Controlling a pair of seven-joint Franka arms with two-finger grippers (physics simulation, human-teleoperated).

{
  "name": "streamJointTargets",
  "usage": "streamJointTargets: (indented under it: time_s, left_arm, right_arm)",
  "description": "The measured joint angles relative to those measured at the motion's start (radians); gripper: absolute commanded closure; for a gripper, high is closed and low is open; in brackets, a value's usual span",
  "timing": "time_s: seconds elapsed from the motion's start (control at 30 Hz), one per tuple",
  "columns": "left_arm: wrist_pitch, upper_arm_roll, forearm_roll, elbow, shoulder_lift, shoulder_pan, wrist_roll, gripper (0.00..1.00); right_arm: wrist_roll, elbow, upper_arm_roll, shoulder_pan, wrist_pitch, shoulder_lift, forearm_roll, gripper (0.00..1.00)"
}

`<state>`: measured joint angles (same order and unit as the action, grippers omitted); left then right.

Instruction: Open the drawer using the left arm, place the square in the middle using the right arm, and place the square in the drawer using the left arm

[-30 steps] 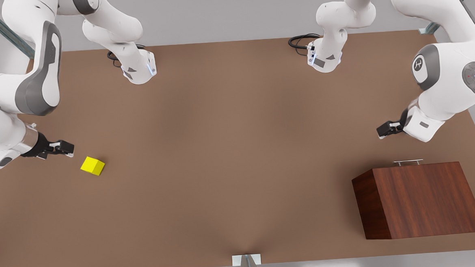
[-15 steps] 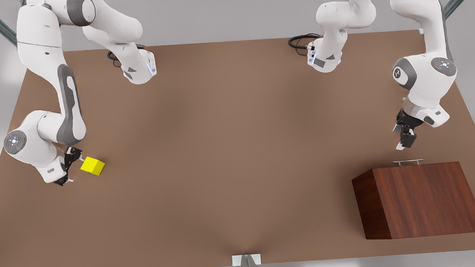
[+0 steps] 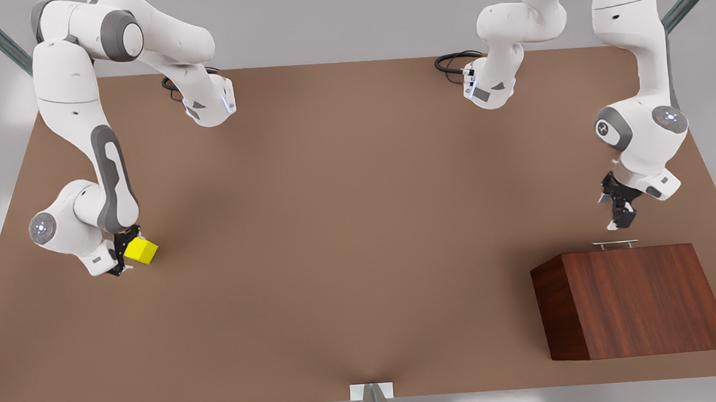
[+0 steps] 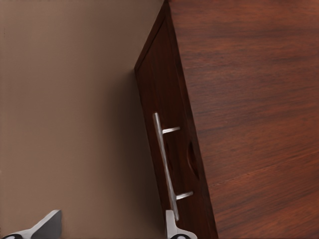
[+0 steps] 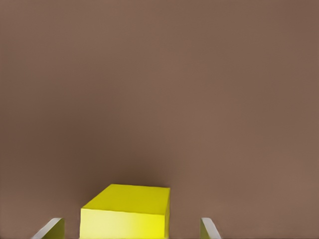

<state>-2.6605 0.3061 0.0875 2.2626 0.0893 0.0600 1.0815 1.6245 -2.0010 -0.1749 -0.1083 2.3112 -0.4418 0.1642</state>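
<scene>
The square is a small yellow cube resting on the table at the front view's left. My right gripper is at its side, open, and the square sits between the two fingertips. At the front view's right, the drawer's silver handle runs along the far edge of the wooden cabinet. The drawer front is pushed in, flush with the cabinet. My left gripper hangs open just short of the handle, one fingertip near the bar's end.
The middle of the brown tabletop lies between the two arms. Both arm bases stand at the table's far edge with cables. A small white bracket sits at the near edge.
My right gripper swung round and closed in on the square, which now lies between its fingers. My left gripper turned downward and edged nearer the drawer handle.
</scene>
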Motion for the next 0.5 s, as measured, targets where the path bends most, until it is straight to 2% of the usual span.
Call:
streamJointTargets:
  time_s: [0.07,0.17,0.5]
  left_arm:
    - [-0.019,0.013,0.000,0.000,0.014,0.040,0.000,0.00]
    - [-0.058,0.016,0.001,-0.005,0.035,-0.005,0.000,0.00]
    - [-0.159,0.028,0.070,-0.019,0.097,-0.004,0.000,0.00]
  right_arm:
    - [0.002,-0.015,0.000,-0.004,-0.001,-0.005,0.000,0.00]
    - [0.004,-0.029,0.000,-0.005,0.020,-0.006,0.000,0.00]
    - [0.017,-0.116,0.000,-0.017,0.169,-0.025,-0.001,0.00]
